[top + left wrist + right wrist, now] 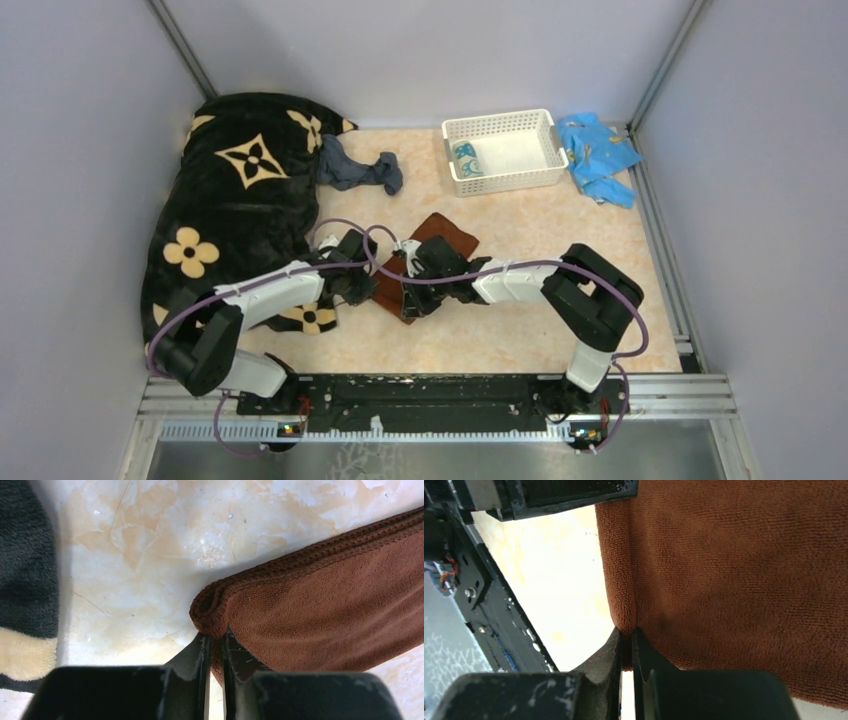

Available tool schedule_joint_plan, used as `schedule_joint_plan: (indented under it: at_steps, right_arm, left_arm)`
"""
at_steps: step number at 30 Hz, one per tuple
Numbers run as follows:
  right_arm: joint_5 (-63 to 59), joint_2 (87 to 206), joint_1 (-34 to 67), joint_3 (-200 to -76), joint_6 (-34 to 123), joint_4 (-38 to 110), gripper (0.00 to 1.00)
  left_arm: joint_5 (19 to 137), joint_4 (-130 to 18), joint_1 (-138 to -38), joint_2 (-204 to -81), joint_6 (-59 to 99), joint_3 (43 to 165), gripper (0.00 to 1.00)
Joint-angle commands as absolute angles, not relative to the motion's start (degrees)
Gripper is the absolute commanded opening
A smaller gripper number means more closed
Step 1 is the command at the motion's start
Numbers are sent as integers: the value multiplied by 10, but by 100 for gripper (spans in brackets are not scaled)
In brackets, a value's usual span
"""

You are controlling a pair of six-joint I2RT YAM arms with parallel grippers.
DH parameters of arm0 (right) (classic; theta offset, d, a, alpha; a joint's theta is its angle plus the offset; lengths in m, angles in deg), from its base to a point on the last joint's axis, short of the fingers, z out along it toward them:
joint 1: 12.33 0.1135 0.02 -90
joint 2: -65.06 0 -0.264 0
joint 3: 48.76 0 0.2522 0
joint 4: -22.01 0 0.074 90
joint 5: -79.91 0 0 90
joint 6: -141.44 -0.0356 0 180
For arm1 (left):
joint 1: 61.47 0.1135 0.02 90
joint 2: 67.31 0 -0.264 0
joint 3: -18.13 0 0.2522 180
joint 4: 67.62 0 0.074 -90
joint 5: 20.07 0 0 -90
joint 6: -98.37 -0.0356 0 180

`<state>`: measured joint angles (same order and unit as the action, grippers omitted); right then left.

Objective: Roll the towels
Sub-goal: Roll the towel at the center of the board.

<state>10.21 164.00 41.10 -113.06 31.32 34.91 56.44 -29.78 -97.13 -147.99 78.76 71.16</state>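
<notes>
Basket (497, 117) at the far edge of the table (520, 300) holds 1 teal-and-white towel (465, 158); left gripper (215, 636) and right gripper (626, 632) each pinch the rust-brown towel (450, 232).

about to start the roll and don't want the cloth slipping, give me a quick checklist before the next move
1. left end effector pinching the rust-brown towel corner: ok
2. right end effector pinching the same towel's edge: ok
3. towel clear of the black blanket: ok, a gap shows between them
4. towel flat ahead of the roll: cannot tell, mostly hidden from above
5. room in the white basket: ok, only the teal patterned towel at one end
</notes>
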Motion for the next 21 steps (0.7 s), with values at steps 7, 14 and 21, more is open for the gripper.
schedule_joint_plan:
  at_steps: [7, 14, 21]
  right_arm:
    - [252, 1632, 350, -1099, 250, 283, 0]
    - [361, 1681, 296, -1067, 161, 178, 0]
    - [402, 1724, 263, -1052, 112, 122, 0]
  left_arm:
    - [495, -237, -968, -1489, 736, 764, 34]
    - [512, -248, -967, -1431, 697, 750, 56]
    - [548, -255, -966, -1341, 655, 695, 64]
